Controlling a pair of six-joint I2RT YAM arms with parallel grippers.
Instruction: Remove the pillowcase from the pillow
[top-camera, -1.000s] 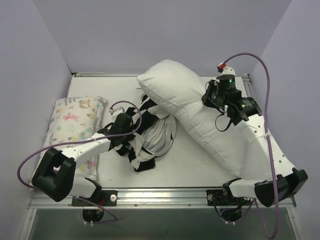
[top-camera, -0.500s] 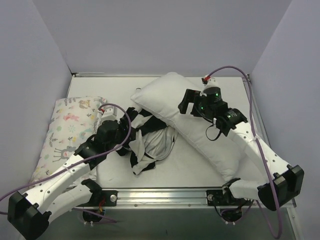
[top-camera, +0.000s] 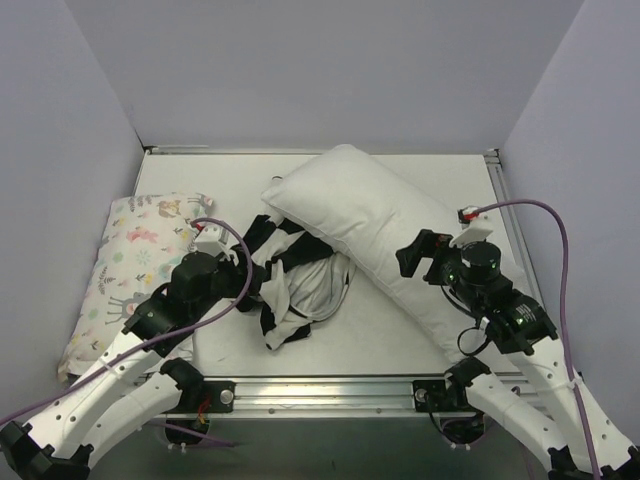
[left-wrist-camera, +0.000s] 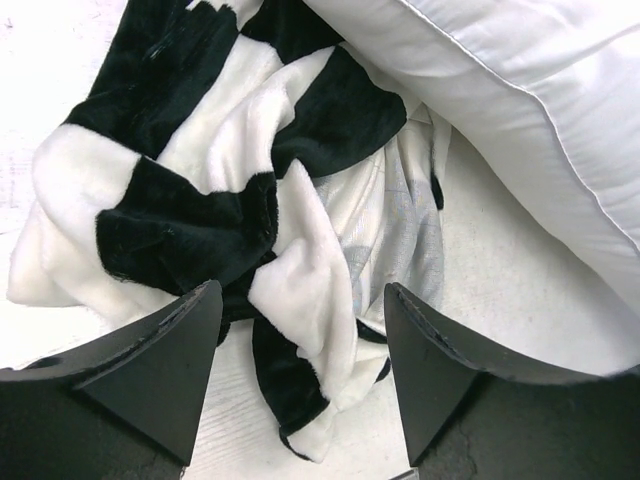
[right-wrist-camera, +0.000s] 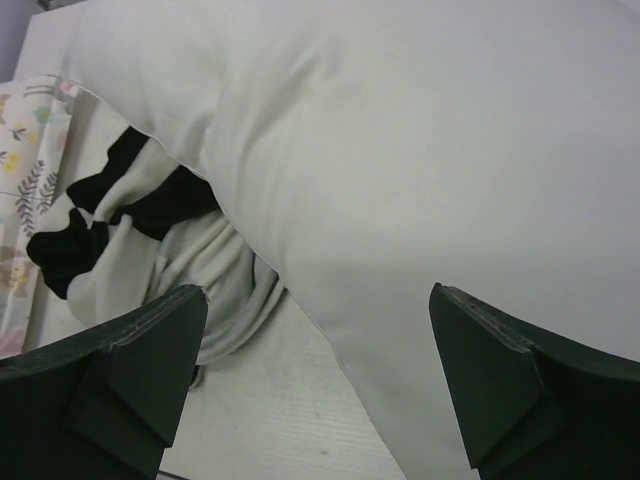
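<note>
The black-and-white checked pillowcase (top-camera: 295, 275) lies in a crumpled heap mid-table, off the pillow, with one edge against the pillow's left side. The plump white pillow (top-camera: 380, 225) lies flat on a diagonal from back centre to near right. My left gripper (top-camera: 243, 268) hovers at the heap's left edge. In the left wrist view it (left-wrist-camera: 302, 300) is open, with a fold of pillowcase (left-wrist-camera: 200, 200) below the gap and touching neither finger. My right gripper (top-camera: 412, 255) hangs open above the pillow's near side. Its wrist view (right-wrist-camera: 318, 295) shows pillow (right-wrist-camera: 400, 150) and pillowcase (right-wrist-camera: 120, 215).
A smaller pastel floral-and-animal print pillow (top-camera: 140, 260) lies along the left edge of the table. Lilac walls close in the left, back and right sides. A metal rail (top-camera: 330, 385) runs along the near edge between the arm bases.
Both grippers opened and let go, the left of the pillowcase, the right of the pillow. The pillow dropped flat. The left arm rose, and the right drew back toward the near edge.
</note>
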